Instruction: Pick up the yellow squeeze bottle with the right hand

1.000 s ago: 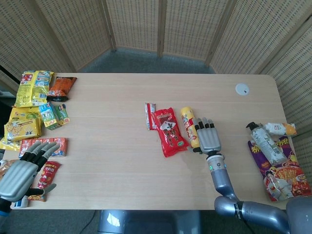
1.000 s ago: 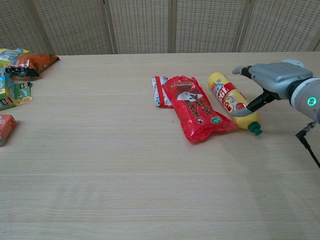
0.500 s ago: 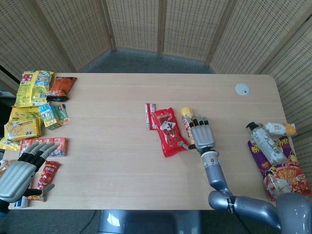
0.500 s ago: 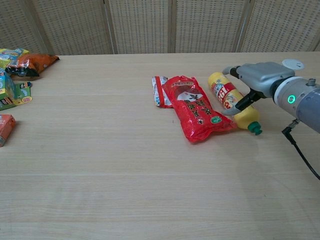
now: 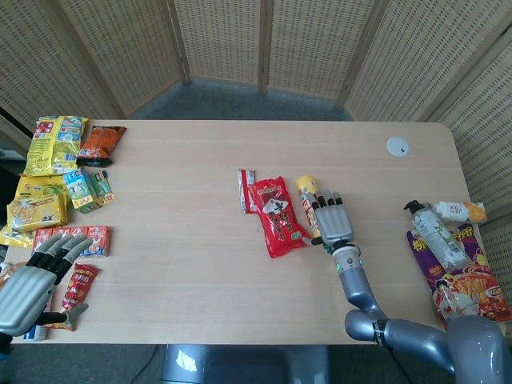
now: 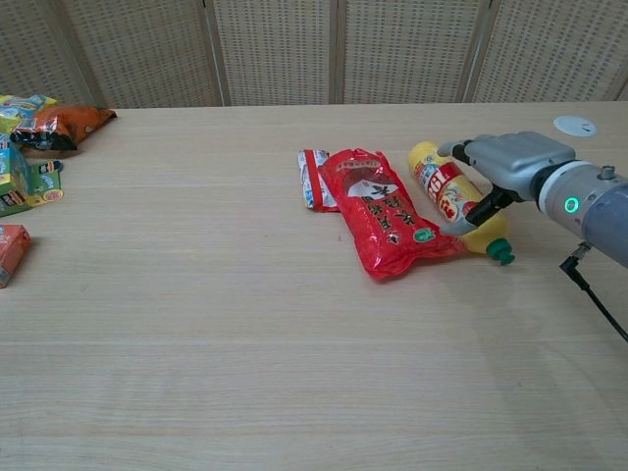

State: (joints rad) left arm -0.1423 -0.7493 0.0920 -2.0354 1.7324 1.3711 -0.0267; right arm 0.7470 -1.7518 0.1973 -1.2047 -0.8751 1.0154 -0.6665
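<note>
Yellow squeeze bottle (image 6: 453, 197) lying flat on the desk (image 6: 196, 324) right of centre, green cap toward the lower right, just beside a red snack packet (image 6: 385, 224). Right robot hand (image 6: 505, 162) draped over the bottle, thumb against its side, bottle not lifted. Left robot hand (image 5: 28, 284) open at lower left.

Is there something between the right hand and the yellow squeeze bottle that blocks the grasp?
Nothing visible blocks it. The right hand is already at the yellow squeeze bottle, which lies flat on the table. The red packet lies against the bottle's other side, away from the hand.
</note>
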